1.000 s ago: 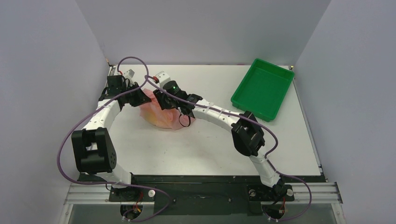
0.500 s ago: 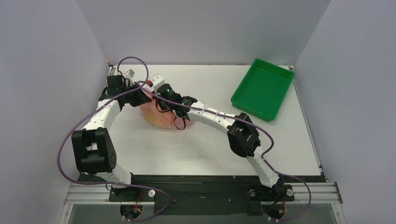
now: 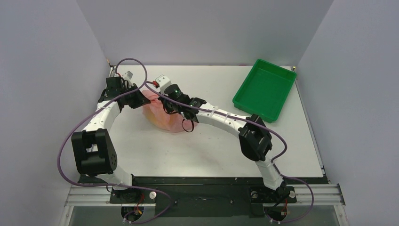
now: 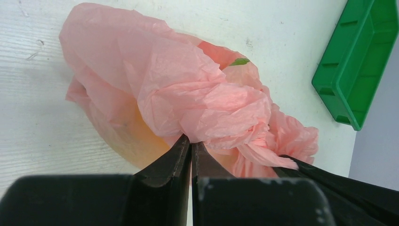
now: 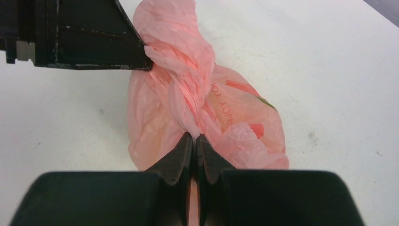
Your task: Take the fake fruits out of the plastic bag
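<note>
Now, left gripper (image 4: 190,141): clamped on plastic bag (image 4: 188,89) film.
Right gripper (image 5: 194,137): pinching its twisted neck.
Risk: opposing pulls may tear thin film.

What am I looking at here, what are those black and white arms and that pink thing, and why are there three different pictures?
These are two robot arms bolted at the near edge of a white table. The wide picture comes from a fixed camera above and behind them. The other two come from a small camera on each wrist, so each shows its own black fingers up close. On the table lie a crumpled pink plastic bag and, off to the right, a green tray. The left gripper and the right gripper are both closed, each pinching a bunch of the bag's thin film. A yellow-orange patch showing through is probably the fake fruits inside.
</note>
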Robot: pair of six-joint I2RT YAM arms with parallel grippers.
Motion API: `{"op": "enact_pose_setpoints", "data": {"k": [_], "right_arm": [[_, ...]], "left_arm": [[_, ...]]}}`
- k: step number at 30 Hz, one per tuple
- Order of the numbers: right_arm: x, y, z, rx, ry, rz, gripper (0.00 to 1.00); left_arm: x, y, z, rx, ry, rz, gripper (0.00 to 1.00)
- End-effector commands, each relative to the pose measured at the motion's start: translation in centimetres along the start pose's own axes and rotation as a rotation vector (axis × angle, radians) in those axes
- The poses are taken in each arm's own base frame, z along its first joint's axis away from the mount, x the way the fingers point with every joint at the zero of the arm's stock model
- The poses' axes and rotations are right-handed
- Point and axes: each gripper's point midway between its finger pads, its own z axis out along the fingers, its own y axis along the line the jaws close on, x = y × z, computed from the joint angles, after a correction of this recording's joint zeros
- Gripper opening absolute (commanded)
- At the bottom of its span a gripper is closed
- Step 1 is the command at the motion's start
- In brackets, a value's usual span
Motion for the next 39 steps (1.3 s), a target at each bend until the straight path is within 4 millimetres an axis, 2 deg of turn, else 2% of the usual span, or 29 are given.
{"op": "enact_pose_setpoints", "data": {"k": [1, 2, 3, 4, 5, 6, 12, 17, 21, 22, 23, 24, 27, 30, 31, 34, 39], "right_arm": [[-5.0, -2.4, -3.6, -0.04, -0.139, 0.099, 0.0], [-5.3, -3.2, -3.8, -0.047, -0.15, 0.134, 0.0], [-4.5, -3.2, -3.7, -0.075, -0.135, 0.148, 0.0], [-5.0, -4.3, -4.0, -0.074, -0.154, 0.188, 0.0], [-4.0, -4.3, -3.9, -0.1, -0.135, 0.206, 0.0], [-3.6, -5.3, -4.0, -0.099, -0.14, 0.248, 0.0], [-2.2, -7.1, -5.1, -0.119, -0.141, 0.332, 0.0], [-1.9, -7.8, -5.5, -0.139, -0.154, 0.399, 0.0], [-1.6, -7.8, -6.0, -0.15, -0.143, 0.39, 0.0], [-1.7, -7.5, -6.0, -0.166, -0.139, 0.387, 0.0], [-1.7, -7.4, -6.1, -0.173, -0.137, 0.386, 0.0], [-1.7, -7.1, -6.2, -0.186, -0.136, 0.385, 0.0], [-1.8, -6.2, -6.2, -0.219, -0.133, 0.372, 0.0], [-1.8, -5.4, -6.2, -0.233, -0.122, 0.346, 0.0], [-1.8, -5.3, -6.3, -0.235, -0.118, 0.336, 0.0], [-2.1, -5.0, -6.6, -0.241, -0.126, 0.325, 0.0], [-2.0, -4.7, -6.6, -0.254, -0.126, 0.319, 0.0]], "left_arm": [[-2.0, 1.4, -0.5, -0.05, -0.083, 0.013, 0.0], [-1.9, 1.7, -0.4, -0.062, -0.08, 0.012, 0.0], [-1.9, 1.9, -0.4, -0.069, -0.08, 0.018, 0.0], [-1.8, 2.2, -0.3, -0.082, -0.076, 0.016, 0.0], [-1.8, 2.5, -0.3, -0.092, -0.077, 0.021, 0.0], [-1.8, 2.6, -0.2, -0.096, -0.075, 0.023, 0.0], [-1.6, 2.6, -0.3, -0.079, -0.071, 0.006, 0.0], [-1.7, 1.5, -1.5, -0.058, -0.054, -0.042, 0.0], [-0.7, 0.9, -2.9, -0.045, -0.056, -0.096, 0.0], [0.3, 1.1, -2.9, -0.045, -0.048, -0.118, 0.01], [0.1, 0.5, -3.6, -0.027, -0.075, -0.11, 0.1], [1.1, 0.8, -3.7, -0.033, -0.067, -0.131, 0.15], [1.6, 0.4, -5.2, -0.036, -0.104, -0.122, 0.43], [1.4, -0.9, -6.8, -0.019, -0.117, -0.051, 0.59], [1.7, -1.0, -7.2, -0.023, -0.1, -0.036, 0.61], [0.5, -2.4, -8.2, -0.033, -0.109, 0.088, 0.66], [-0.4, -4.3, -7.5, -0.087, -0.088, 0.242, 0.7]]}}
